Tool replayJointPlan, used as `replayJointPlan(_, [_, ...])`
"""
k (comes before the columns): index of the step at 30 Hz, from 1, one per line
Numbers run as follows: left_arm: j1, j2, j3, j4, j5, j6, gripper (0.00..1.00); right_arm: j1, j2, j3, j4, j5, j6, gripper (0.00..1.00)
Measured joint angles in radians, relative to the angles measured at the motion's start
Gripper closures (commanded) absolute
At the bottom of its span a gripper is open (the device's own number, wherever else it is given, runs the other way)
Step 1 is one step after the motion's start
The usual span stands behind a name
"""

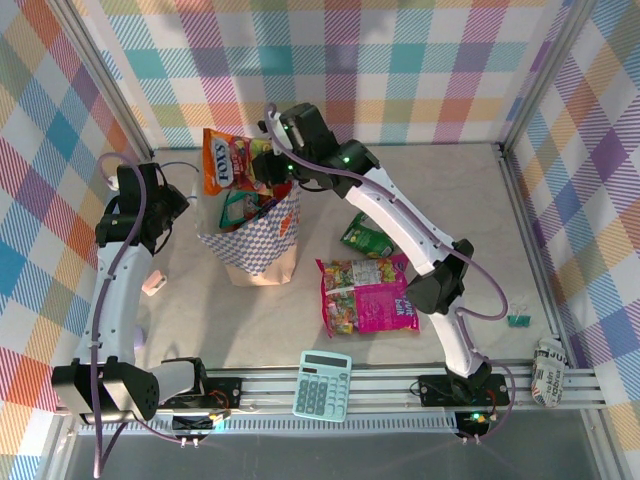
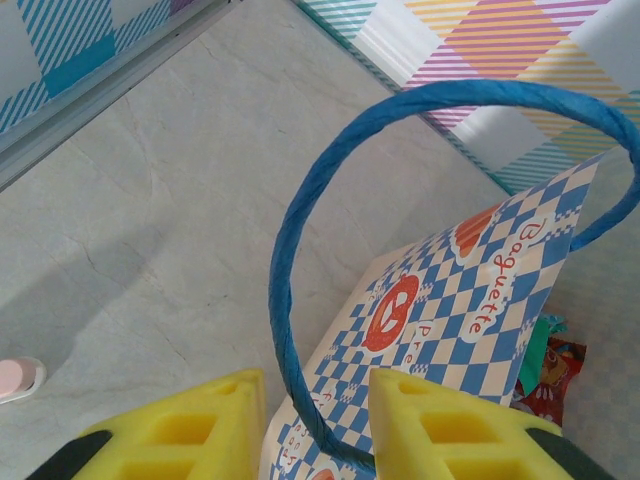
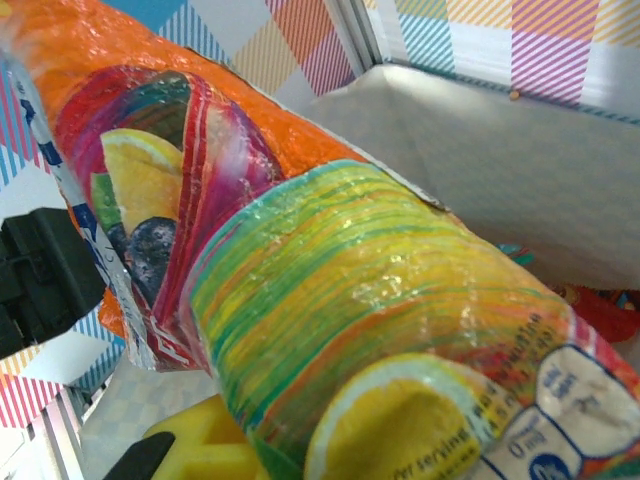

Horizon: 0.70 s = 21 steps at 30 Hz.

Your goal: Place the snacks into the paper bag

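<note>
Orange packet [image 1: 228, 160]: glossy film printed with fruit, standing on end at the mouth of the paper bag [image 1: 262, 245]. Most of it rose above the rim, and whether its lower end was already inside could not be told.
Right gripper [image 1: 270, 168]: jaws closed on the packet's edge, over the far side of the bag.
Left gripper [image 2: 318, 390]: jaws parted. The blue cord handle [image 2: 290, 250] ran between the fingers and leaned on one of them, hooked rather than pinched.
Paper bag: upright, left of centre on the table [image 1: 450, 190], with other packets showing inside its mouth.
Not yet bagged: the magenta packet [image 1: 372, 298] and the green packet [image 1: 367, 238], lying right of the bag and apart from it.
Step in hand: judged to be lowering the orange packet in while the left arm steadied the mouth by its handle.
Next move: seemed to call for pushing the tall packet down past those already inside, then letting go. The crowded mouth could catch it or tip the bag.
Calculator [image 1: 322, 385]: at the near edge, no part of the task.
</note>
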Motion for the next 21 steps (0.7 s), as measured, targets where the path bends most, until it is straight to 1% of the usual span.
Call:
replayJointPlan(9, [0.0,0.0,0.0,0.0,0.001,0.0,0.68,0.0,0.0,0.0,-0.071,-0.046,-0.023,1.0])
replayJointPlan(21, [0.005,0.0,0.0,0.0,0.001,0.001,0.68,0.003,0.005,0.0,-0.088,-0.08,-0.023,1.0])
